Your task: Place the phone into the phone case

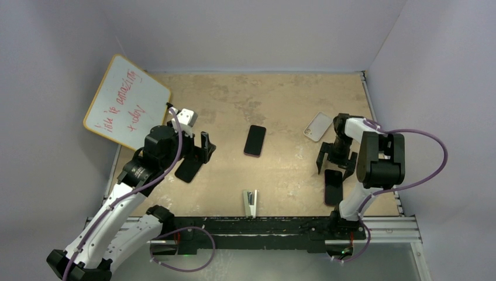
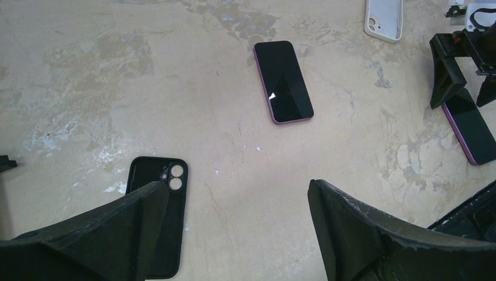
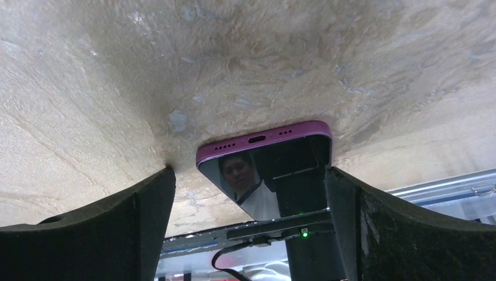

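Note:
Two dark phones with purple edges lie screen up: one (image 1: pixel 255 140) mid-table, also in the left wrist view (image 2: pixel 283 82), and one (image 1: pixel 333 186) at the near right, also in the right wrist view (image 3: pixel 266 158). A black phone case (image 1: pixel 188 171) lies open side up at the left (image 2: pixel 175 234). A white case (image 1: pixel 318 126) lies at the far right (image 2: pixel 384 17). My left gripper (image 1: pixel 207 146) (image 2: pixel 237 193) is open and empty, above the table just right of the black case. My right gripper (image 1: pixel 337 167) (image 3: pixel 250 175) is open, its fingers straddling the far end of the near-right phone.
A whiteboard (image 1: pixel 126 102) with red writing leans at the far left. A small silver stapler-like object (image 1: pixel 250 202) lies near the front edge. The black rail (image 1: pixel 263 225) holding the arm bases runs along the near edge. Grey walls enclose the table.

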Robot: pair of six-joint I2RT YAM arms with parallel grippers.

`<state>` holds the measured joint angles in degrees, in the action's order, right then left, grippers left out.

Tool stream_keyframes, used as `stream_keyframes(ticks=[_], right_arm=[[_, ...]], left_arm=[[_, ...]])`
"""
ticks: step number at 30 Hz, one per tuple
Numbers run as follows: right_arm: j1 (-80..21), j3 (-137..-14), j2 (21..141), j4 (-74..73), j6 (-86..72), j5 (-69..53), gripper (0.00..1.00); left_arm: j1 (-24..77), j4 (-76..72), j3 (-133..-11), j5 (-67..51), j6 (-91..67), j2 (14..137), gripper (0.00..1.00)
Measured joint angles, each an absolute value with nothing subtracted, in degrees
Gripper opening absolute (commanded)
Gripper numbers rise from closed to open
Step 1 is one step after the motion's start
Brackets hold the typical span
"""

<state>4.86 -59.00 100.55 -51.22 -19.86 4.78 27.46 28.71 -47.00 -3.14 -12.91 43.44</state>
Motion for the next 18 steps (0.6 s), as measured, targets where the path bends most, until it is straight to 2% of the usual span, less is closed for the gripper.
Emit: stream_keyframes(ticks=[4, 12, 18], right_arm=[[5.0, -59.5, 101.9, -52.1, -18.4, 3.0, 0.97], [4.9, -59.6, 102.4, -52.9, -16.0, 2.2, 0.78], [4.7, -59.6, 102.4, -52.9, -15.3, 2.4, 0.72]], left_arm=[[27.5, 28.8, -47.0, -2.6, -12.9, 43.0, 0.95], [27.5, 28.8, -47.0, -2.3, -12.9, 42.4, 0.95], [27.6, 28.8, -47.0, -2.0, -12.9, 42.3, 0.95]])
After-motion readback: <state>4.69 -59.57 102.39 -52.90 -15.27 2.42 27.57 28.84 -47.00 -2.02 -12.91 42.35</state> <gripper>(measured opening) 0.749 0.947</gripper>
